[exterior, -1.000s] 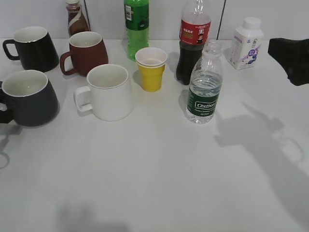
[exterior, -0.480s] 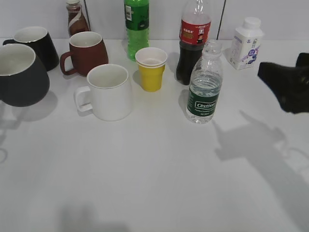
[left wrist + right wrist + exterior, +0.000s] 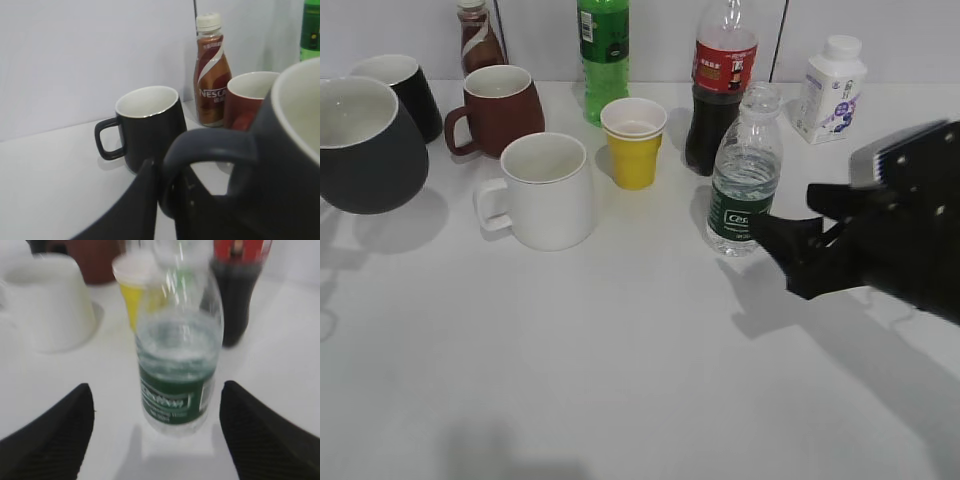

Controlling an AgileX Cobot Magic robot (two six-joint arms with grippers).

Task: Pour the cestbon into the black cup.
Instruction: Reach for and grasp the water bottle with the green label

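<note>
One upright cestbon (image 3: 745, 170), neck skyward, between wide-spread right pincer (image 3: 156, 432) fingers; black cup (image 3: 365, 146) handle in left pincer (image 3: 167, 192).

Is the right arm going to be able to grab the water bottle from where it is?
Probably yes. The right end effector is open with its fingers spread either side of the cestbon, and nothing stands between them. The cola bottle and yellow cup sit behind it.

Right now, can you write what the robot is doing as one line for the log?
left gripper: shut on black cup handle, cup lifted | right gripper: open, facing cestbon | cestbon: upright on table, uncapped | pour: not started
</note>
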